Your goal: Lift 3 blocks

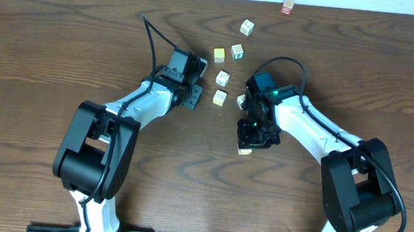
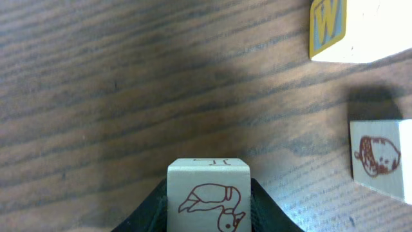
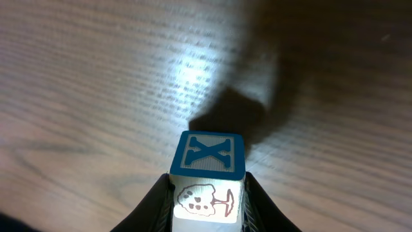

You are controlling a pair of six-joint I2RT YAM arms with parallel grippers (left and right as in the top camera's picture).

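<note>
Not much to read here, tbh. The clearest is a big blue X on the top face of the X block (image 3: pixel 208 169), low in the right wrist view. The face under it only has a little reddish tree drawing, no letters. In the left wrist view, the W block (image 2: pixel 327 26) in the top right corner shows a W inside a yellow frame. The bird block (image 2: pixel 208 196) at the bottom has a thin reddish letter on top, seen nearly edge-on, and I honestly can't make it out. The drawing block (image 2: pixel 381 158) on the right has just a picture. In the overhead view everything is too small to read.
</note>
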